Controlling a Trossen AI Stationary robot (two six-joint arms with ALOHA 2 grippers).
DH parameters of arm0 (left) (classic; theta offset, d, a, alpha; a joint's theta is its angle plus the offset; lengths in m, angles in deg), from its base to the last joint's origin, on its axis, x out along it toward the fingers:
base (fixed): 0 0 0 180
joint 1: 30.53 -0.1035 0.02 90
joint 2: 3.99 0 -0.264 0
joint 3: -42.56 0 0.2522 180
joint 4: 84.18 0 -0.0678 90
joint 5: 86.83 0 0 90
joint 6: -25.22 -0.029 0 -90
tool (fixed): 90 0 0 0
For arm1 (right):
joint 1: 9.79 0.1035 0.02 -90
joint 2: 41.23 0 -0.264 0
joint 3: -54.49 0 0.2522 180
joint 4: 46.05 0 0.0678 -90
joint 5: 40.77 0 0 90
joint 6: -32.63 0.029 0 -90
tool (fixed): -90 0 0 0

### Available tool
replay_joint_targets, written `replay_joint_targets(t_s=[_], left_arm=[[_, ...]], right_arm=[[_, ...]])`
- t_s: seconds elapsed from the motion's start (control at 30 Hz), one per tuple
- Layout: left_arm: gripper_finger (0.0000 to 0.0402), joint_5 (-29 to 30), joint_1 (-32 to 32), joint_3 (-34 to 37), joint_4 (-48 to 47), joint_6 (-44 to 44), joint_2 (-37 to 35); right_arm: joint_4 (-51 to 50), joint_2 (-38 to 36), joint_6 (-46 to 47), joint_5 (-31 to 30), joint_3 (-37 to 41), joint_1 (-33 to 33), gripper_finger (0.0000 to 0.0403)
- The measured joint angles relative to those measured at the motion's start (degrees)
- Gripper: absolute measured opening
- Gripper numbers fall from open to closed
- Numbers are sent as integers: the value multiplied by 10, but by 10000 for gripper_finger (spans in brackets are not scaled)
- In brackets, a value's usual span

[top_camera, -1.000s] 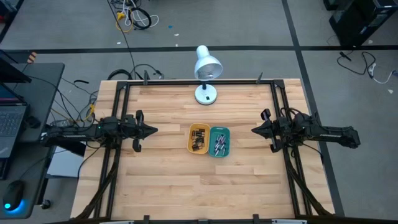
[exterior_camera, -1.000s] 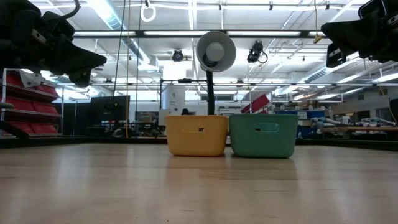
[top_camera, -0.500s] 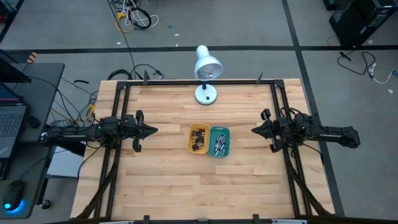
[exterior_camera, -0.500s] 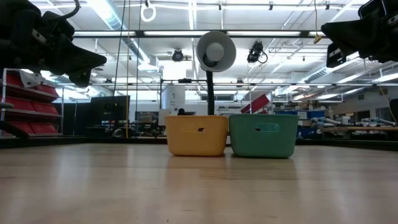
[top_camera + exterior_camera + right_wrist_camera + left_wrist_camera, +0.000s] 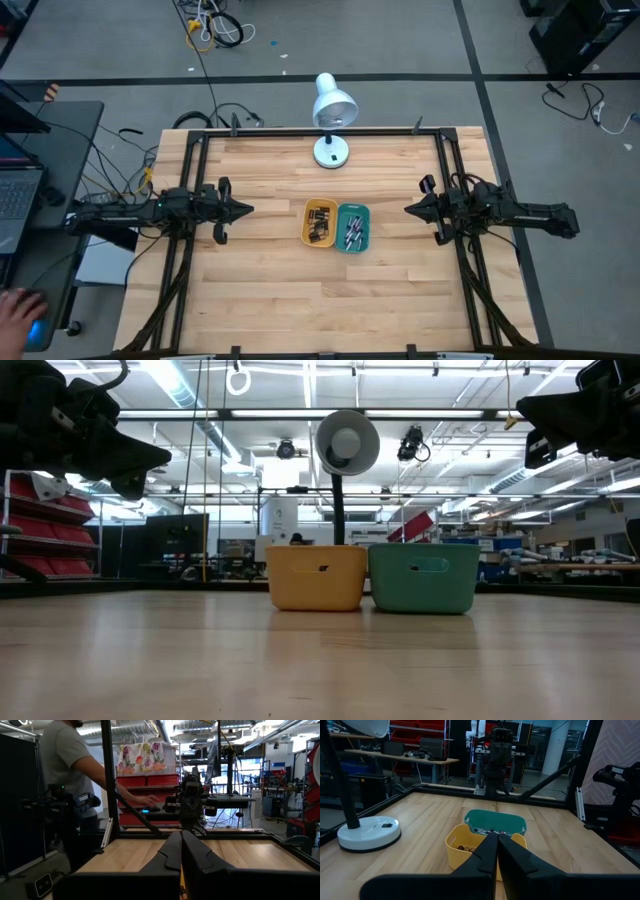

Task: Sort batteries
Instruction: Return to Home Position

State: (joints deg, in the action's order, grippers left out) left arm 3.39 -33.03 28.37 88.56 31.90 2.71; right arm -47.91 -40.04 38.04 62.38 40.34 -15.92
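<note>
A yellow tray [image 5: 319, 222] and a teal tray [image 5: 353, 227] stand side by side mid-table, bottoms on the wood. Dark batteries [image 5: 320, 228] lie in the yellow tray, silvery batteries [image 5: 352, 232] in the teal one. In the low view the yellow tray [image 5: 316, 577] and teal tray [image 5: 422, 577] hide their contents. My left gripper [image 5: 248, 210] hovers shut, left of the trays; its wrist view shows the yellow tray [image 5: 457, 847] and teal tray [image 5: 495, 820] ahead of the gripper [image 5: 497, 842]. My right gripper [image 5: 409, 210] hovers shut, right of the trays, its tips [image 5: 181, 840] together.
A white desk lamp [image 5: 331, 150] stands at the table's far edge behind the trays. Black frame rails [image 5: 190, 180] run along both table sides. A person stands beyond the table's left side [image 5: 65, 765], a hand [image 5: 15, 310] on a mouse. Bare wood lies near the trays.
Both arms have kept still. A person's hand has come into the high view at the lower left, onto the mouse beside the table.
</note>
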Motion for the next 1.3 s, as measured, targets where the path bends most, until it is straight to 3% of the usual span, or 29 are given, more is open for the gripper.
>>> replay_joint_targets(t_s=[1.3], left_arm=[[28, 0, 0, 0, 0, 0, 0]], right_arm=[[0, 0, 0, 0, 0, 0, 6]])
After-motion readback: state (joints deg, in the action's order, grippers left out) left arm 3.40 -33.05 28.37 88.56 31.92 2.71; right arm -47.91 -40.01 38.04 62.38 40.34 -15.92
